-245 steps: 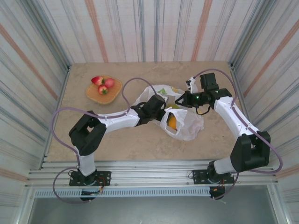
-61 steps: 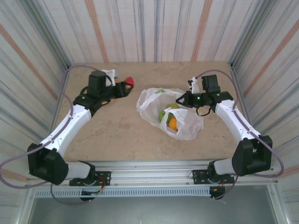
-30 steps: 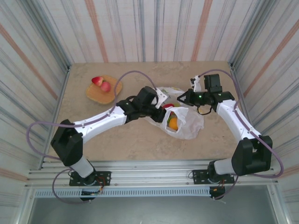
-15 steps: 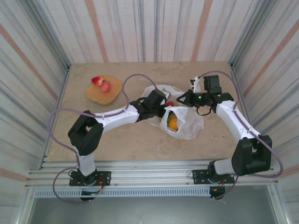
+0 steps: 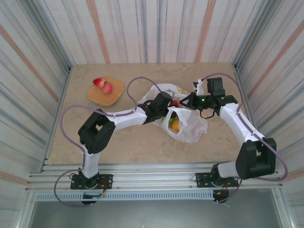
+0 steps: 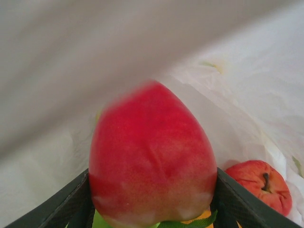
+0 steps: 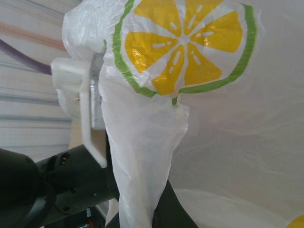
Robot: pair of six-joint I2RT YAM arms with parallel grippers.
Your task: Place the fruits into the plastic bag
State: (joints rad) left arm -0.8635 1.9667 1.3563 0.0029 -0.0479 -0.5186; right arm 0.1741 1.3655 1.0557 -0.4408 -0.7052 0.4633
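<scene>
- left pincer (image 6: 153,187): clamped on the held peach (image 6: 152,156), with a dark finger (image 6: 64,209) on each side. The fruit fills the whole gap.
- Overhead, this pincer sits at the mouth of the plastic bag (image 5: 190,126), on its upper-left rim. The held peach shows red just inside that edge.
- Left wrist view: white film is close all round the held peach. The sheet above sags low, so there is little room on top. There is more room lower right, where a stemmed red fruit (image 6: 259,186) lies on the bag's inner wall, apart from the held peach.
- A green fruit (image 5: 169,120) and an orange fruit (image 5: 175,126) show through the bag's lower opening, touching each other.
- right pincer (image 5: 186,100): pinching the bag's upper rim on the right side of the mouth. In the right wrist view a bunched strip of film (image 7: 142,161) runs down to one dark finger. The other finger is hidden.
- The two pincers are near each other across the mouth, and the gap between them is narrow.
- woven tray (image 5: 102,99): at the far-left of the worktop (image 5: 128,142), well apart from the bag. A strawberry (image 5: 99,81) and a tray peach (image 5: 108,88) sit on it, touching.
- Bare worktop lies in front of the bag, between tray and bag, and along the near edge.
- The bag's right edge stops short of the corrugated wall (image 5: 266,57).
</scene>
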